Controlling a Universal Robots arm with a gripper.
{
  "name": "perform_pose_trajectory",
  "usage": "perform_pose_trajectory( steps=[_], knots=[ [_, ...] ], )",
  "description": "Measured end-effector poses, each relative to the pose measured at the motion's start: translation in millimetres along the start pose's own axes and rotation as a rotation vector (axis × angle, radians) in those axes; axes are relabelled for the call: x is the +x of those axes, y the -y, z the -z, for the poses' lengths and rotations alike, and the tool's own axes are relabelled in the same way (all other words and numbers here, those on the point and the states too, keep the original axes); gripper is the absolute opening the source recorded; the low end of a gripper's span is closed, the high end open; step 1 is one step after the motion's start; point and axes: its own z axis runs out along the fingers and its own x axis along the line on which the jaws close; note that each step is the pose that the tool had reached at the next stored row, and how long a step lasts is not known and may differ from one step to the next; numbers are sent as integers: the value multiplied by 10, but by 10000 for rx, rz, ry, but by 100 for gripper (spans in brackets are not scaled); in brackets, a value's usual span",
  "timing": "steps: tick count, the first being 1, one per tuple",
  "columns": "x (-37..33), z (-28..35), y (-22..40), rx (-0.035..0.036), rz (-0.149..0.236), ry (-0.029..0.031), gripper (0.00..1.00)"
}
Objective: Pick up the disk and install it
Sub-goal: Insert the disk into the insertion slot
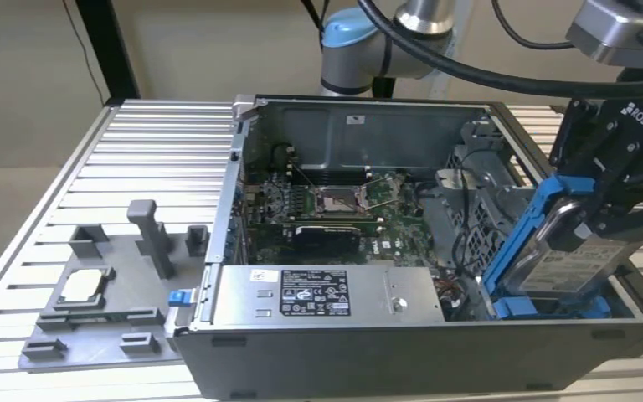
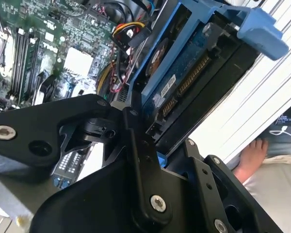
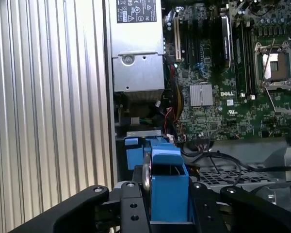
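Note:
The disk (image 1: 576,261), a silver-grey drive in a bright blue bracket, stands steeply tilted at the exterior view's right end of the open computer case (image 1: 411,356). Its lower end rests in the blue bay at the case's front corner. My gripper (image 1: 621,208) is shut on the disk's upper part, black fingers clamping both sides. In the second wrist view the disk (image 2: 184,73) shows its connector edge beyond the gripper (image 2: 148,145). In the first wrist view the blue bracket (image 3: 167,177) sits between the fingers of the gripper (image 3: 167,206).
Inside the case lie the motherboard (image 1: 333,201) and a large silver box with a white label (image 1: 321,293). A grey fixture (image 1: 98,310) holding a small square chip (image 1: 84,286) sits on the slatted table at the exterior view's left. A person's foot (image 2: 252,155) rests beyond the table edge.

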Motion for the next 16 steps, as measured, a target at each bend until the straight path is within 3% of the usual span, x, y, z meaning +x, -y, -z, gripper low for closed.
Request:
perform_pose_trajectory(
  steps=[3, 8, 9, 16],
  knots=[
    [-1, -45, 22, -3, 3, 20, 0],
    [-1, -44, 22, 0, 1, 18, 0],
    [-1, -44, 22, 0, 2, 17, 100],
    [-1, -26, 20, 0, -18, 40, 100]
  ],
)
